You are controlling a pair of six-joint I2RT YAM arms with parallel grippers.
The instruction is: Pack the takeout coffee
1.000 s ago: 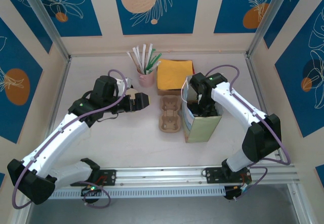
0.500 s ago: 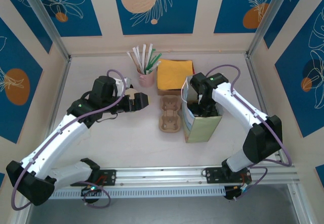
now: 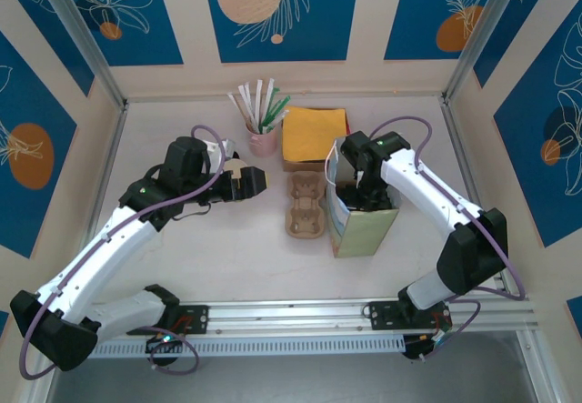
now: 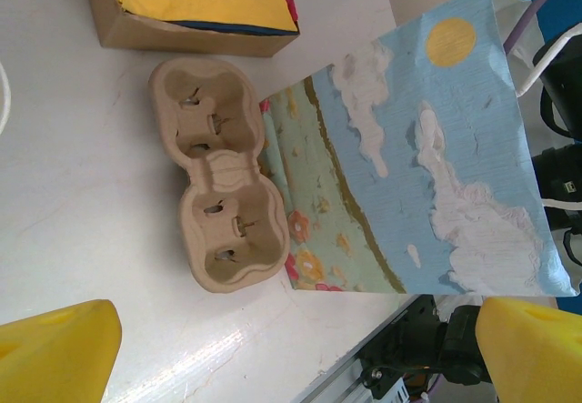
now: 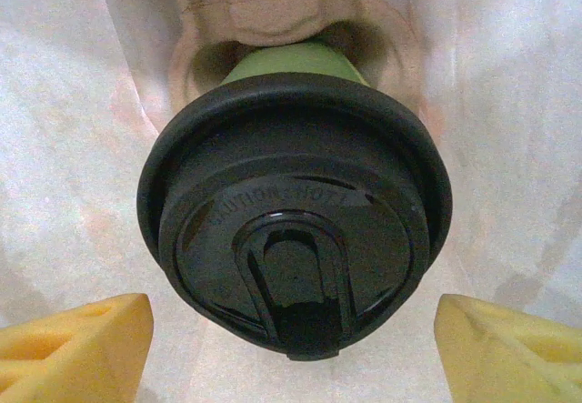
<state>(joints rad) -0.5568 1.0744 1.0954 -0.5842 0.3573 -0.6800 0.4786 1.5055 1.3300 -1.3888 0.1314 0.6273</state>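
the takeout coffee [image 5: 296,230] stands inside the paper bag [image 3: 364,230], seated in a well of a cardboard tray [image 5: 264,3], with the bag walls close on every side. the right gripper [image 5: 291,348] hangs above its black lid, fingers spread wide and clear of the rim. the left gripper [image 3: 250,183], fingers wide apart, hovers over bare table [image 3: 227,257], left of an empty cup carrier [image 4: 223,198].
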